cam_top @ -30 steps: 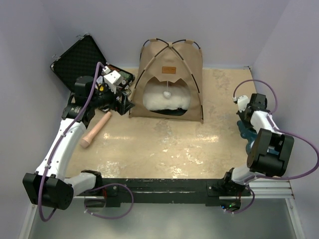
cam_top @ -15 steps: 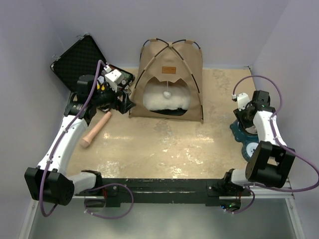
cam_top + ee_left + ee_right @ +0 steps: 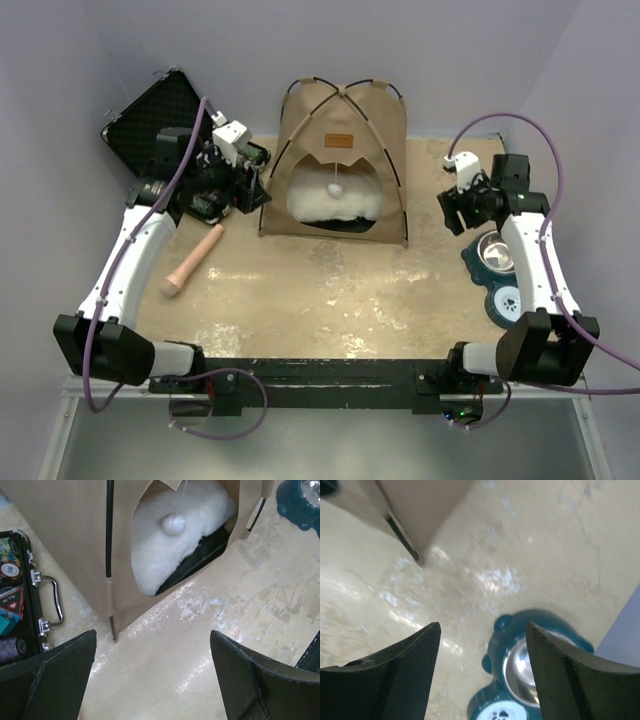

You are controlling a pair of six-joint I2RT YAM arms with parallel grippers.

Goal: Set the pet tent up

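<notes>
Two arms flank one standing shelter. The beige mottled counter (image 3: 330, 300) carries everything.

The large tan fabric pet tent (image 3: 345, 115) stands upright at the far centre of the counter, near the back wall, with its arched doorway facing the arms. Its two thin black crossing poles (image 3: 343, 92) meet over the roof and run down the corners. In the left wrist view one pole end sits in its corner sleeve, the tip reaching the counter.

A black foam-lined case (image 3: 150, 115) lies open at the far left. A white fluffy cushion (image 3: 335, 205) fills the tent floor. A teal double pet bowl (image 3: 500, 270) rests at the right, and a pale wooden cylindrical pin (image 3: 193, 262) at the left.

The left gripper (image 3: 252, 192) hangs just beside the tent's left front corner, jaws spread wide and empty. The right gripper (image 3: 450, 210) sits off the right front corner, jaws apart, holding nothing.

A small brown patch (image 3: 339, 140) and a white pompom (image 3: 336, 187) mark the doorway.

Judged from shape, erection appears complete; at most, checking the pole seating remains.
</notes>
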